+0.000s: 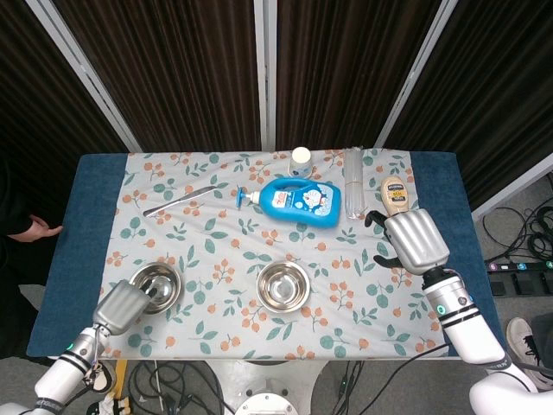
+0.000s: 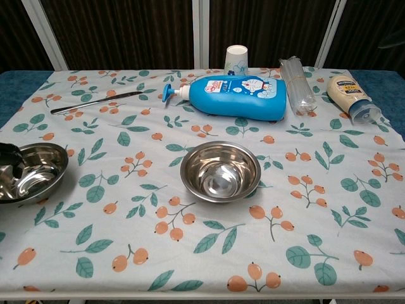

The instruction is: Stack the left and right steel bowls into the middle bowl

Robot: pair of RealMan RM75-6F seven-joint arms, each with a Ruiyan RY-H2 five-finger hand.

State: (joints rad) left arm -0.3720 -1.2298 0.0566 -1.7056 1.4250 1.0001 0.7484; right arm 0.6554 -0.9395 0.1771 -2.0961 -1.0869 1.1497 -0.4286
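Dark curtains back our desk [image 1: 82, 216], spread with a leaf-print cloth. We see only two steel bowls: the left bowl [image 1: 155, 287] near the front edge and the middle bowl [image 1: 283, 286], which sits empty, so no stacking is done yet. Our left hand [image 1: 121, 304] is at the left bowl, its fingers [image 2: 9, 166] dipping over the rim; whether they actually grip it we cannot tell. Our right hand [image 1: 413, 243] hovers near the mayonnaise bottle [image 1: 395, 195], fingers loosely curled, holding nothing. No right bowl is visible.
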